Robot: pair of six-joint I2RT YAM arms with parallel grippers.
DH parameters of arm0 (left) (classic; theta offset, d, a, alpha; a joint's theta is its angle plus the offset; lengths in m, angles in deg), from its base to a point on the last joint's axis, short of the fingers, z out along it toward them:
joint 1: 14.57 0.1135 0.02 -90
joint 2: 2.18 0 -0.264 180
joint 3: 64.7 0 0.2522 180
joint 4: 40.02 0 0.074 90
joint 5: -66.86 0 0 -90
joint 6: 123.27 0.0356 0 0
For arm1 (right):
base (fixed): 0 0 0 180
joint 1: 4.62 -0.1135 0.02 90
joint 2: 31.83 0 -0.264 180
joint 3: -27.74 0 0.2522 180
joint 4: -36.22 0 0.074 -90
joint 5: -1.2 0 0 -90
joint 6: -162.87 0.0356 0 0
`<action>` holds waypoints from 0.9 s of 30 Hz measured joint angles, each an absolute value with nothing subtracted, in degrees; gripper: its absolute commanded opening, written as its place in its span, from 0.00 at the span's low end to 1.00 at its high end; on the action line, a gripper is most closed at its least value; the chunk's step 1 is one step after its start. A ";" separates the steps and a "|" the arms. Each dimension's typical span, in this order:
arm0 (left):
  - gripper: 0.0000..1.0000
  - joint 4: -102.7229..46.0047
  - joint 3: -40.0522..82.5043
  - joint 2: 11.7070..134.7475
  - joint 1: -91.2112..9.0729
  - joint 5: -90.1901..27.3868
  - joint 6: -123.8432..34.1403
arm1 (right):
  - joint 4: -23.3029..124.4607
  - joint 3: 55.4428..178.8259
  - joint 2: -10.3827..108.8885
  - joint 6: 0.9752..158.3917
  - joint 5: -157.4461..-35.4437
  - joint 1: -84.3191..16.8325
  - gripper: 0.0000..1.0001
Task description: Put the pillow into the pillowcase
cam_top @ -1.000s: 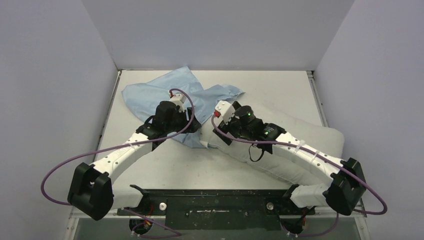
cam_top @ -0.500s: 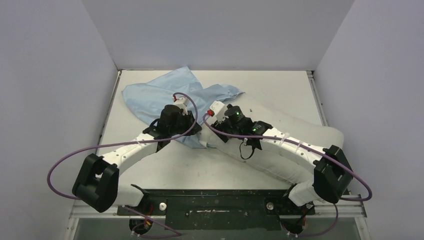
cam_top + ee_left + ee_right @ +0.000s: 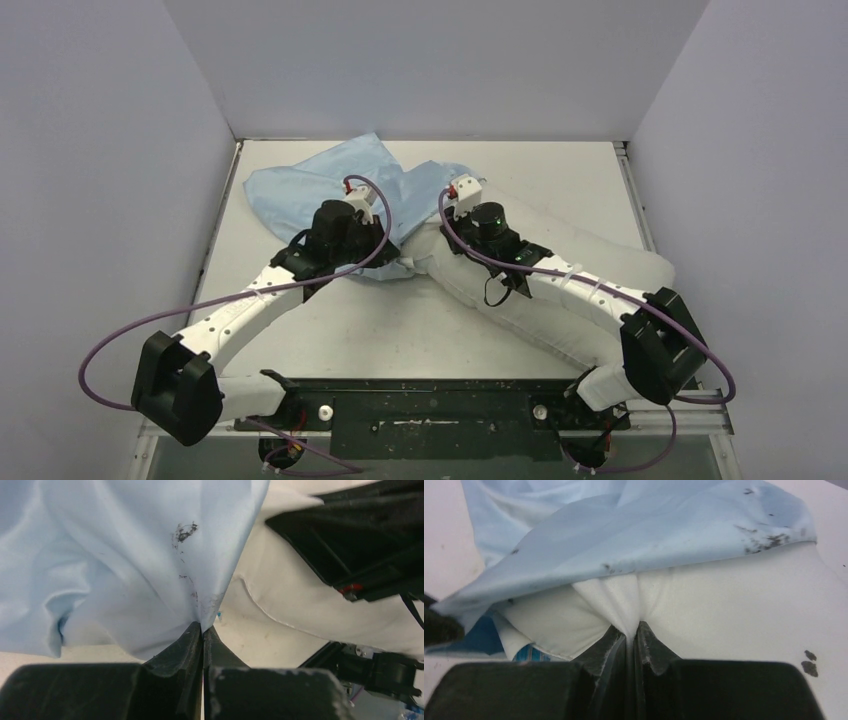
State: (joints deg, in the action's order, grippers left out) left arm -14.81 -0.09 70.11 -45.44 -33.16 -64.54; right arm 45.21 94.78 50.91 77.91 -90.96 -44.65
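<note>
Pillow (image 3: 600,258) at four o'clock on table (image 3: 560,165), corner under pillowcase (image 3: 300,185) at eleven. Left gripper (image 3: 202,628) pinched on pillowcase edge, right gripper (image 3: 632,630) on pillow fabric. Hold edge taut; feed corner toward eleven o'clock.

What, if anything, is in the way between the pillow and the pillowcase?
Nothing visible. The pillowcase edge drapes right over the pillow end, touching it. The left gripper is shut on the pillowcase and the right gripper is shut on the pillow.
</note>
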 measured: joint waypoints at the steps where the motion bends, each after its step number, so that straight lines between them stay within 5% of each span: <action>1: 0.00 -14.35 -0.09 69.44 -45.55 -33.90 -64.56 | 43.33 94.47 50.91 79.35 -90.06 -44.34 0.00; 15: 0.00 -16.67 -0.42 66.57 -48.50 -44.68 -70.24 | 29.16 91.76 52.49 90.41 -81.62 -45.30 0.00; 18: 0.10 -15.80 -1.23 65.87 -48.52 -43.89 -70.16 | 29.03 90.71 52.64 90.96 -84.60 -46.33 0.31; 21: 0.41 -14.44 -1.30 65.50 -48.57 -42.74 -69.70 | 30.17 89.31 51.52 92.03 -89.95 -45.85 0.61; 27: 0.70 -9.52 0.32 62.94 -48.63 -37.21 -67.64 | 38.34 88.55 41.58 93.45 -100.07 -40.01 0.90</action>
